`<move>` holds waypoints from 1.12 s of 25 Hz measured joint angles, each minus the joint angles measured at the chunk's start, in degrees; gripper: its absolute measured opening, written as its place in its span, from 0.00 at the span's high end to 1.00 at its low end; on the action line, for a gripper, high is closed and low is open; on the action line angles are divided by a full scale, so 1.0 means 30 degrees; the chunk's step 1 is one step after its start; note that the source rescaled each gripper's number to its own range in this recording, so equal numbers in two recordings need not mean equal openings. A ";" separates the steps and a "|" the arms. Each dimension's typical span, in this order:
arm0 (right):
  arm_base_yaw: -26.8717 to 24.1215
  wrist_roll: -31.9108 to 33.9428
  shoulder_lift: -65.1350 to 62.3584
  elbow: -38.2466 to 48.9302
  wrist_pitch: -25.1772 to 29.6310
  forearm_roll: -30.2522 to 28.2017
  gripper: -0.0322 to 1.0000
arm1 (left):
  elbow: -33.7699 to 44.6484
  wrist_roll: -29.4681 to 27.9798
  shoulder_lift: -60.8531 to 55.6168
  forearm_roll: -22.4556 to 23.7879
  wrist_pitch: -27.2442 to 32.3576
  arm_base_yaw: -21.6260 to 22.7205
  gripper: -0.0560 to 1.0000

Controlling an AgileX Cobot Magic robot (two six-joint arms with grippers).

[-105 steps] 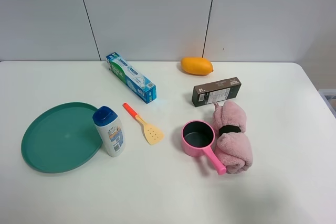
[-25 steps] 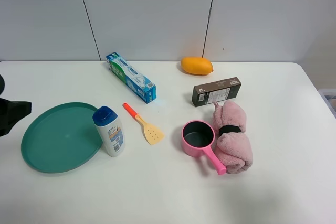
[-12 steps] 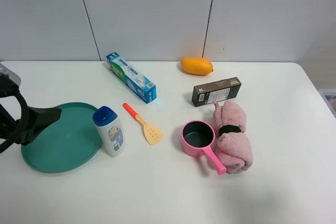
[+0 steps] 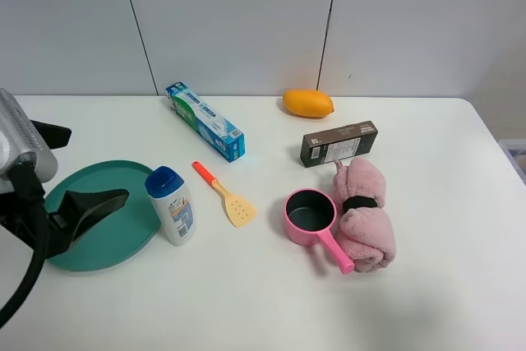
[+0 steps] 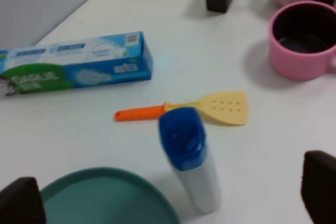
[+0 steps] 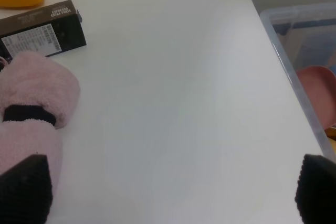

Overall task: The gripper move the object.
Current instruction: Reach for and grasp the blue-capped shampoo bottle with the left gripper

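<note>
The small white bottle (image 4: 171, 205) with a dark blue cap stands upright at the right edge of the green plate (image 4: 82, 240). My left gripper (image 4: 100, 163) is open over the plate, left of the bottle and apart from it. In the left wrist view the bottle (image 5: 189, 161) stands between and ahead of the spread black fingertips (image 5: 319, 182), with the left gripper (image 5: 170, 195) wide open. My right gripper (image 6: 170, 190) is open and empty above bare table beside the pink towel (image 6: 31, 108); it does not show in the exterior view.
A blue-green toothpaste box (image 4: 205, 122) lies behind the bottle. An orange-handled spatula (image 4: 226, 195) lies to its right. Further right are a pink cup (image 4: 312, 215), the pink towel (image 4: 363, 213), a dark box (image 4: 339, 143) and a yellow fruit (image 4: 308, 103). A clear bin (image 6: 299, 51) stands beyond the right table edge.
My left arm has come in from the left edge and moved right over the green plate toward the bottle. The objects on the table have not moved.
</note>
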 joint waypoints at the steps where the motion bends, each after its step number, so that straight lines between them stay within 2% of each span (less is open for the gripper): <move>1: 0.0000 0.0000 0.0000 0.0000 0.0000 0.0000 0.00 | 0.0000 0.0000 0.0000 0.0021 -0.0065 -0.0323 0.00; 5: 0.0000 0.0000 0.0000 0.0000 0.0000 0.0000 0.00 | 0.0228 -0.0208 0.0000 0.0021 -0.0318 -0.1520 0.00; 10: 0.0000 0.0000 0.0000 0.0000 0.0000 0.0000 0.00 | 0.1864 -0.1341 0.0000 0.0021 -0.1444 -0.2574 0.00; 17: 0.0000 0.0000 0.0000 0.0000 0.0000 0.0000 0.00 | 0.3774 -0.3211 0.0000 0.0021 -0.3782 -0.2659 0.00; 28: 0.0000 0.0000 0.0000 0.0000 0.0000 0.0000 0.00 | 0.6026 -0.4210 0.1070 0.0021 -0.7205 -0.2659 0.00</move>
